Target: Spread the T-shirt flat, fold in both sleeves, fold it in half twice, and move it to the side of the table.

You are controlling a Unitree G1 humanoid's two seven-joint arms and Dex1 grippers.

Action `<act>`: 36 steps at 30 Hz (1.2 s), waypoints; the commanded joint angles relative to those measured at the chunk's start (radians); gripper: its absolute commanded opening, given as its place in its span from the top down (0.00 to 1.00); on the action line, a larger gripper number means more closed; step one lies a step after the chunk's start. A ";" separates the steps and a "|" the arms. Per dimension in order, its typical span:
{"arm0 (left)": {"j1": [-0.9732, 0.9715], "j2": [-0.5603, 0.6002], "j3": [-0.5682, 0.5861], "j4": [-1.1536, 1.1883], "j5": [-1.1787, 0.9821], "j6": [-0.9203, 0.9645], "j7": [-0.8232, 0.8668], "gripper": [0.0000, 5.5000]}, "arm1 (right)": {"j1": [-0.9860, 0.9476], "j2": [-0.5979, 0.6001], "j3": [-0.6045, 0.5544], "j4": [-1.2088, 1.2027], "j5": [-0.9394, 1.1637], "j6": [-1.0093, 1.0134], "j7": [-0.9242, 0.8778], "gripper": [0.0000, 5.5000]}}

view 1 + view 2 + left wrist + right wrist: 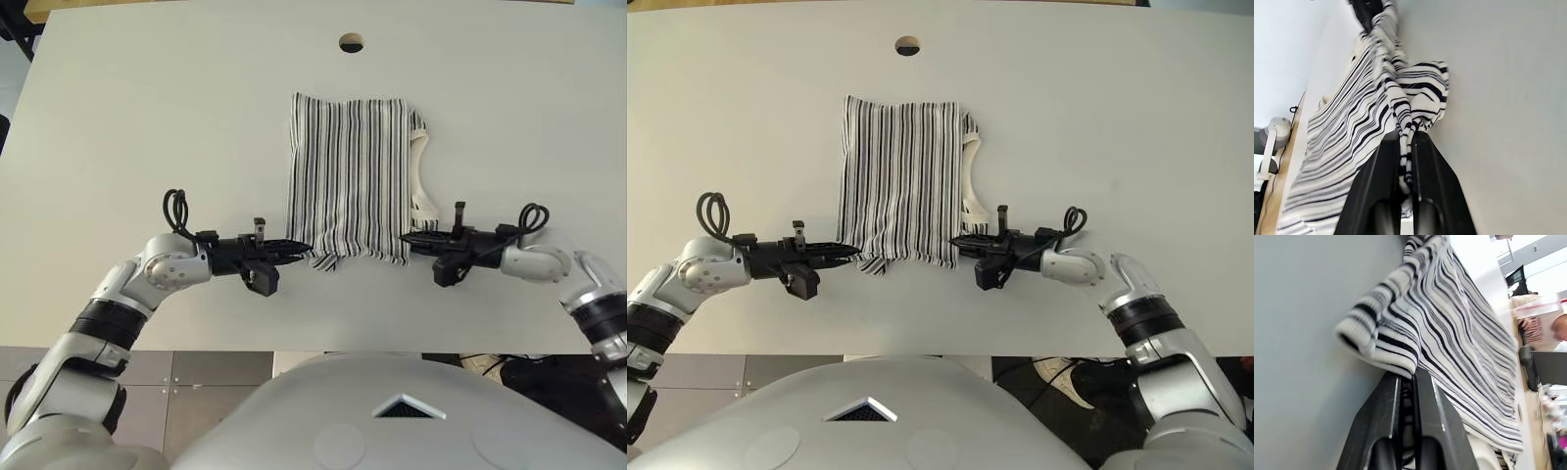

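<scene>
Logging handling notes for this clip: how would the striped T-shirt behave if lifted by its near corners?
Probably floppy: the striped T-shirt bunches where the left gripper and right gripper pinch its near corners. Likely light, since it looks like thin knit. Its middle would probably sag between them.

Bright, even overhead light casts faint, soft shadows.

desk (118, 117) surface open at 9 and 3 o'clock of T-shirt (348, 176) | cable hole (351, 42) at 12 | left claw (299, 248) at 7, right claw (409, 238) at 5, both pinching shirt corners, barring near side
</scene>
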 commanded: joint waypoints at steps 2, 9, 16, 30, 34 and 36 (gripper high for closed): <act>0.226 0.081 0.037 -0.149 -0.063 0.067 -0.007 0.98 | 0.203 -0.128 -0.072 -0.201 0.163 0.057 0.055 0.98; 0.197 -0.054 0.161 -0.267 -0.205 0.218 0.086 0.98 | 0.185 -0.066 -0.117 -0.258 0.203 0.159 0.080 0.98; -0.010 -0.314 0.198 -0.148 -0.173 0.469 0.194 0.98 | -0.022 0.161 -0.175 -0.095 0.316 0.321 0.051 0.98; -0.265 -0.464 0.180 0.285 0.026 0.495 0.319 0.85 | -0.279 0.381 -0.187 0.321 0.099 0.355 -0.122 0.89; -0.331 -0.508 0.191 0.392 0.033 0.460 0.377 0.75 | -0.340 0.421 -0.188 0.430 0.061 0.334 -0.174 0.78; -0.363 -0.522 0.189 0.428 0.037 0.439 0.392 0.69 | -0.363 0.428 -0.194 0.466 0.050 0.323 -0.193 0.70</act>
